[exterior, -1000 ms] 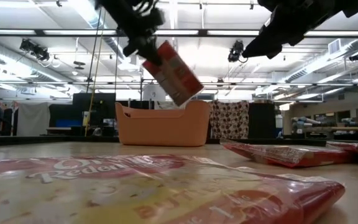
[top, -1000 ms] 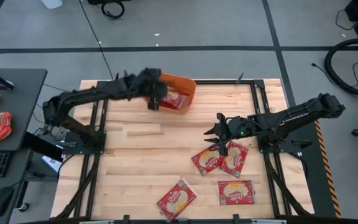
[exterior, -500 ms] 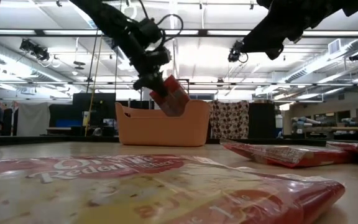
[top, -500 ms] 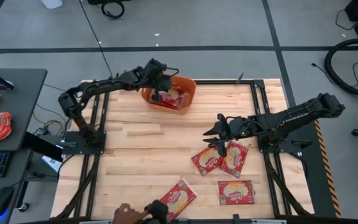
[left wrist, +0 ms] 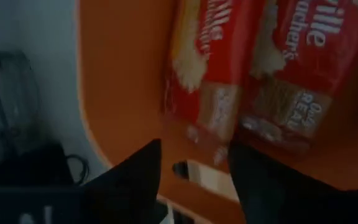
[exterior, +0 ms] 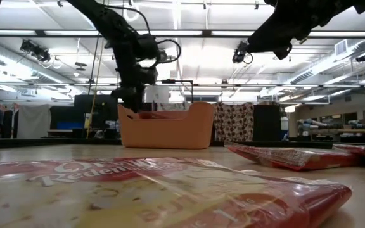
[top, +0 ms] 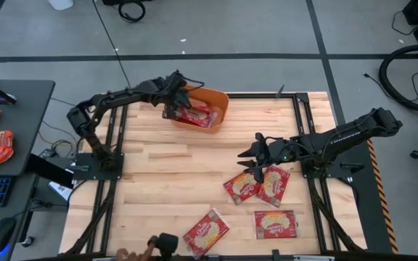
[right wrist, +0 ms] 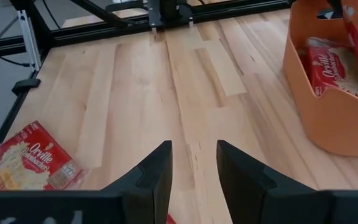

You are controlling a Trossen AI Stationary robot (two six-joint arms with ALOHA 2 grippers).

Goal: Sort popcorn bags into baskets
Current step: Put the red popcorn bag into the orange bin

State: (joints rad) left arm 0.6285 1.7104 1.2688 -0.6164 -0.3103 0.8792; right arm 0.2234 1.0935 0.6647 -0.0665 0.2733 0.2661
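Popcorn bags (left wrist: 272, 81) lie right under my left gripper (left wrist: 194, 168), inside the orange basket (top: 220, 109) at the far side of the table (top: 165, 174); my fingers are spread apart with nothing between them, poised over the basket's near-left rim. Red foil, cream labels, two side by side on the basket floor. My right gripper (top: 256, 156) hovers mid-table, fingers parted and empty, just beside two overlapping bags (top: 260, 185). Another bag (top: 275, 224) lies nearer the front edge, and one more (top: 205, 232) at the front, by a person's hand (top: 133, 254). Bare wood between the basket and those bags.
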